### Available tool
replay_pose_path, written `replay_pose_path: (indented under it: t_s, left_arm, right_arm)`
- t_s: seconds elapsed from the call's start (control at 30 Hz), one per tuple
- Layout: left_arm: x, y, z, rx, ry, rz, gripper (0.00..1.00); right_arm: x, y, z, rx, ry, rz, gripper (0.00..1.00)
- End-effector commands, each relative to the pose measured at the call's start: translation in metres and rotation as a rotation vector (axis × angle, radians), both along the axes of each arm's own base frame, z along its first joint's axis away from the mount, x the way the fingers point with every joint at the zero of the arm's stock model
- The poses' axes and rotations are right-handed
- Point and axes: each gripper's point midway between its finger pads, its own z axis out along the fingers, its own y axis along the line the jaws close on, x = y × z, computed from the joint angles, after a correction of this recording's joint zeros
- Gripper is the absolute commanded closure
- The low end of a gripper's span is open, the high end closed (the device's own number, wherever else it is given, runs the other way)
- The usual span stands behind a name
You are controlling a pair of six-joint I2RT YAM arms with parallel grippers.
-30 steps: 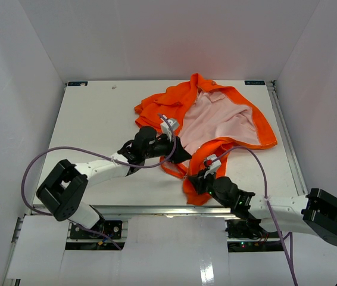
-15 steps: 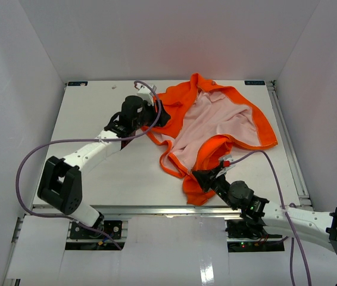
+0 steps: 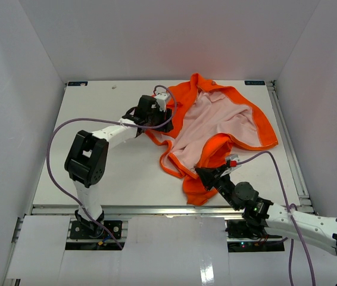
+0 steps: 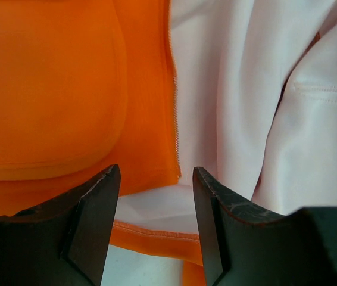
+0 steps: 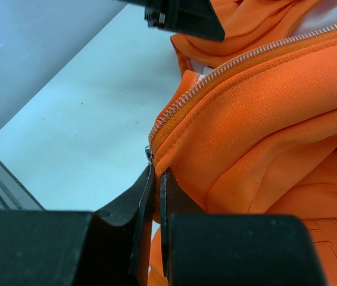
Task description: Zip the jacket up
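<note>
The orange jacket [image 3: 258,122] lies open on the white table, its pale pink lining [image 3: 216,122] facing up. My left gripper [image 3: 159,110] is at the jacket's left front edge. In the left wrist view it [image 4: 155,173] is open, its jaws straddling the orange hem and the zipper teeth [image 4: 174,119] without touching the fabric. My right gripper [image 3: 203,173] is at the jacket's near bottom corner. In the right wrist view it [image 5: 156,173] is shut on the orange edge [image 5: 264,119], right at the low end of the silver zipper teeth [image 5: 240,59].
The white table [image 3: 109,167] is boxed in by white walls on three sides. A metal rail [image 3: 290,155] runs along the right edge. Purple cables [image 3: 55,143] loop off both arms. A dark part of the left arm [image 5: 180,15] shows at the top of the right wrist view.
</note>
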Motion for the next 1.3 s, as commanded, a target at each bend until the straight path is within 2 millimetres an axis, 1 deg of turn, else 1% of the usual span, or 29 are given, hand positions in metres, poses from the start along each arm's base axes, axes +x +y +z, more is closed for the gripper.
replay_pose_path:
  t_s: [0.0,0.03,0.07,0.1,0.13,0.17,0.2,0.23,0.27,0.3,0.33,0.37,0.43,0.57,0.63,0.7,0.8,0.93,1.03,1.17,1.27]
  left_arm:
    - [-0.045,-0.004,-0.040,0.086,0.085,-0.033,0.38]
    - [-0.052,-0.001,-0.051,0.095,0.105,-0.018,0.39]
    - [-0.056,-0.002,-0.057,0.092,0.111,-0.009,0.40]
    - [-0.062,0.004,-0.067,0.107,0.133,0.018,0.41]
    - [-0.066,0.019,-0.081,0.141,0.155,0.094,0.43]
    - [-0.068,0.031,-0.088,0.169,0.157,0.154,0.43]
    - [-0.069,0.042,-0.093,0.194,0.153,0.205,0.44]
    - [-0.068,0.052,-0.092,0.213,0.142,0.255,0.43]
    - [-0.069,0.057,-0.090,0.219,0.135,0.278,0.43]
    - [-0.067,0.058,-0.084,0.212,0.121,0.293,0.43]
    - [-0.065,0.058,-0.072,0.192,0.098,0.303,0.42]
    - [-0.064,0.057,-0.064,0.173,0.080,0.302,0.41]
    - [-0.059,0.050,-0.039,0.117,0.028,0.291,0.39]
    - [-0.049,0.039,-0.004,0.071,-0.049,0.249,0.37]
    - [-0.044,0.039,-0.002,0.098,-0.061,0.238,0.35]
    - [-0.038,0.041,-0.006,0.131,-0.035,0.269,0.31]
    - [-0.038,0.036,-0.010,0.115,0.017,0.279,0.31]
    - [-0.034,0.048,-0.014,0.051,0.076,0.418,0.30]
    - [-0.025,0.063,-0.014,-0.079,0.146,0.510,0.32]
    - [-0.021,0.072,-0.015,-0.175,0.174,0.543,0.32]
    - [-0.019,0.074,-0.022,-0.177,0.187,0.555,0.32]
  right_arm:
    - [-0.004,-0.019,-0.049,-0.071,0.033,-0.035,0.92]
    - [-0.004,-0.019,-0.048,-0.069,0.032,-0.032,0.92]
    - [-0.004,-0.018,-0.048,-0.068,0.032,-0.028,0.92]
    - [-0.005,-0.018,-0.048,-0.066,0.033,-0.025,0.92]
    - [-0.005,-0.017,-0.047,-0.063,0.034,-0.021,0.92]
    - [-0.006,-0.016,-0.048,-0.064,0.037,-0.018,0.92]
    - [-0.006,-0.016,-0.048,-0.066,0.039,-0.015,0.92]
    - [-0.006,-0.015,-0.048,-0.065,0.040,-0.011,0.92]
    - [-0.007,-0.015,-0.047,-0.064,0.040,-0.009,0.92]
    - [-0.007,-0.014,-0.047,-0.066,0.040,-0.008,0.92]
    - [-0.006,-0.014,-0.048,-0.070,0.042,-0.010,0.92]
    - [-0.006,-0.015,-0.048,-0.070,0.043,-0.013,0.92]
    - [-0.006,-0.015,-0.048,-0.070,0.043,-0.016,0.92]
    - [-0.005,-0.017,-0.048,-0.066,0.041,-0.021,0.92]
    - [-0.006,-0.017,-0.048,-0.065,0.040,-0.020,0.92]
    - [-0.006,-0.017,-0.049,-0.068,0.041,-0.019,0.92]
    - [-0.006,-0.017,-0.050,-0.071,0.043,-0.020,0.92]
    - [-0.007,-0.015,-0.049,-0.068,0.042,-0.009,0.92]
    - [-0.008,-0.016,-0.047,-0.057,0.037,-0.006,0.92]
    - [-0.008,-0.017,-0.046,-0.048,0.032,-0.006,0.92]
    - [-0.008,-0.018,-0.046,-0.046,0.032,-0.011,0.92]
